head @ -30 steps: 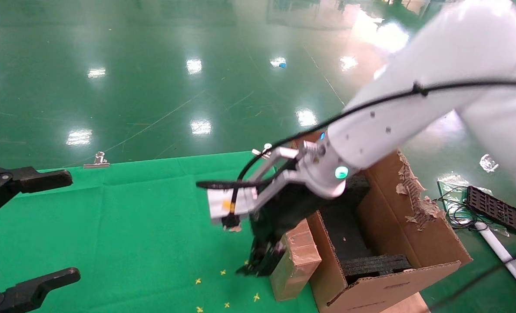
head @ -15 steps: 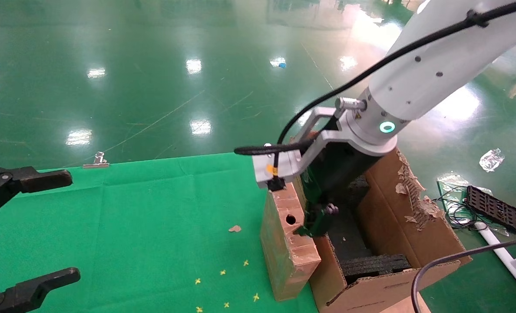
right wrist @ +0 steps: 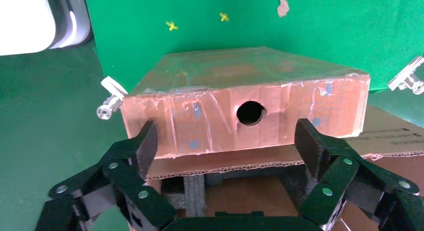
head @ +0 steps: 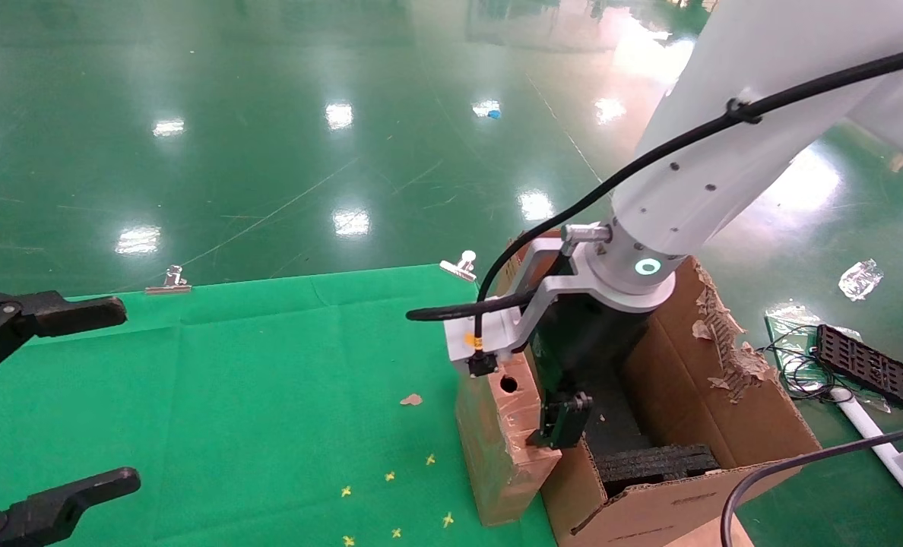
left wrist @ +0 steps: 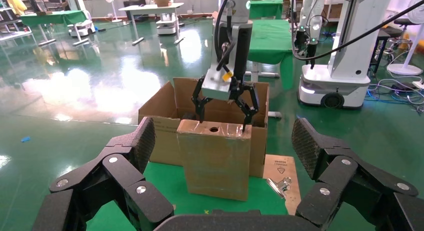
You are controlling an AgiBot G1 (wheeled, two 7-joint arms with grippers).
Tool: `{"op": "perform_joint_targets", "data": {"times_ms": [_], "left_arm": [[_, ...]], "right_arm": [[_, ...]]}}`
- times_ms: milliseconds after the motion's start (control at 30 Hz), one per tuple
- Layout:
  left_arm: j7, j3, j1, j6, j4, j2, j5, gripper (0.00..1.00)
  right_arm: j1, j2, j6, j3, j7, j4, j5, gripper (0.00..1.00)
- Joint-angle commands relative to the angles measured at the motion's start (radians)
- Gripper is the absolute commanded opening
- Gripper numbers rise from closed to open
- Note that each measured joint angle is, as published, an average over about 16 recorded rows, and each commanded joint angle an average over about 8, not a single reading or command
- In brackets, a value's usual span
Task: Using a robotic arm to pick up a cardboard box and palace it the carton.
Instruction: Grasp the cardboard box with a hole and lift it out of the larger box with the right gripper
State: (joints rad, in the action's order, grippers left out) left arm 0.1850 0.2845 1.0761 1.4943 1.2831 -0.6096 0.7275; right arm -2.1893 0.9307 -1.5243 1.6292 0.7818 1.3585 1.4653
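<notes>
One cardboard box [head: 501, 441] stands upright against the carton [head: 733, 395], long axis vertical. Right gripper [right wrist: 227, 146] hovers directly above, jaws spread and empty; left gripper [left wrist: 220, 151], also spread, sits well apart.

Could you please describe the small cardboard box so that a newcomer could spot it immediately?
Find the large open carton at the green cloth's edge. Standing upright against its outer wall, under the right end effector, is the cardboard box. Unlike the carton, it is narrow, closed, glossy with tape, with a round hole in its top face.
</notes>
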Motion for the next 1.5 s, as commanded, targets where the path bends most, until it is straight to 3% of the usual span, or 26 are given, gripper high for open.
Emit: {"op": "perform_joint_targets", "data": {"times_ms": [33,500,600,833,1033,1200,1500], "left_arm": [[0.0,0.0,0.0,0.0,0.0,0.0,0.0,1.0],[-0.001,0.001,0.0,-0.001,0.0,0.0,-0.001,1.0],[-0.001,0.001,0.0,-0.001,0.0,0.001,-0.001,1.0],[-0.001,0.002,0.0,-0.001,0.0,0.001,-0.001,1.0],[-0.001,0.002,0.0,-0.001,0.0,0.001,-0.002,1.0],[-0.001,0.003,0.001,-0.001,0.0,0.001,-0.002,1.0],[-0.002,0.003,0.001,-0.001,0.0,0.001,-0.002,1.0]], "right_arm": [[0.002,0.007,0.006,0.011,0.007,0.0,0.003,1.0],[-0.02,0.01,0.02,0.034,0.07,-0.005,-0.003,1.0],[-0.037,0.002,0.009,0.037,0.155,-0.019,-0.014,1.0],[-0.05,0.017,-0.024,0.052,0.463,-0.143,-0.073,1.0],[-0.023,0.034,-0.028,0.06,0.634,-0.282,-0.141,1.0],[0.008,0.049,-0.026,0.07,0.703,-0.372,-0.179,1.0],[0.057,0.096,-0.02,0.096,0.726,-0.446,-0.184,1.0]]}}
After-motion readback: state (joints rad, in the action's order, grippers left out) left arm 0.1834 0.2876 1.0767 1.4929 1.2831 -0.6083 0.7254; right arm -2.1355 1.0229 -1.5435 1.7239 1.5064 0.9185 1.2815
